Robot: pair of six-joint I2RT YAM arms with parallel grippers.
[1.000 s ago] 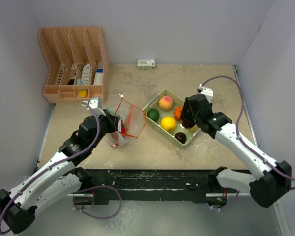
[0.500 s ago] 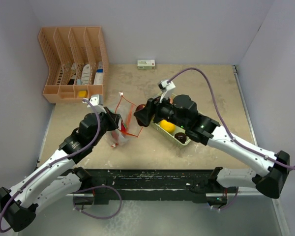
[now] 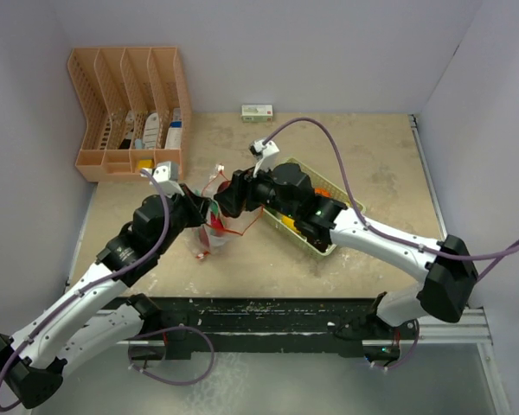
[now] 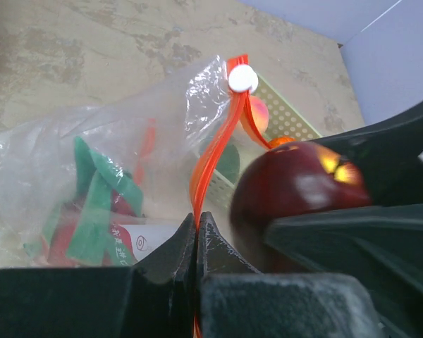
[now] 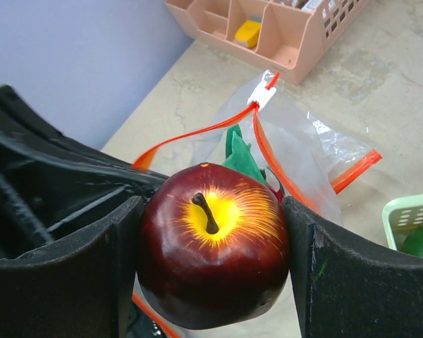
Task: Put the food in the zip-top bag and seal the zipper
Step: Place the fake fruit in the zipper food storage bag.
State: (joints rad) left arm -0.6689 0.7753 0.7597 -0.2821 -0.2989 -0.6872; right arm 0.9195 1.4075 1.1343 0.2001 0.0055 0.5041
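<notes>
The clear zip-top bag (image 4: 70, 155) is held up with its mouth open; green and red food (image 4: 99, 201) lies inside. My left gripper (image 4: 197, 220) is shut on the orange-red zipper strip (image 4: 218, 151), whose white slider (image 4: 242, 78) sits at the top end. My right gripper (image 5: 215, 257) is shut on a dark red apple (image 5: 215, 250) and holds it at the bag's mouth (image 5: 296, 151), close against the left gripper. In the top view both grippers (image 3: 204, 210) (image 3: 220, 206) meet over the bag (image 3: 214, 242).
The pale green tray (image 3: 325, 248) lies to the right under my right arm, with yellow (image 3: 288, 223) and orange (image 3: 323, 191) food showing. A peach desk organizer (image 3: 128, 112) stands at the back left. A small box (image 3: 257, 111) lies by the back wall.
My right gripper has carried the apple from the tray leftward to the bag's mouth. My left gripper has kept its hold on the zipper strip and shifted slightly.
</notes>
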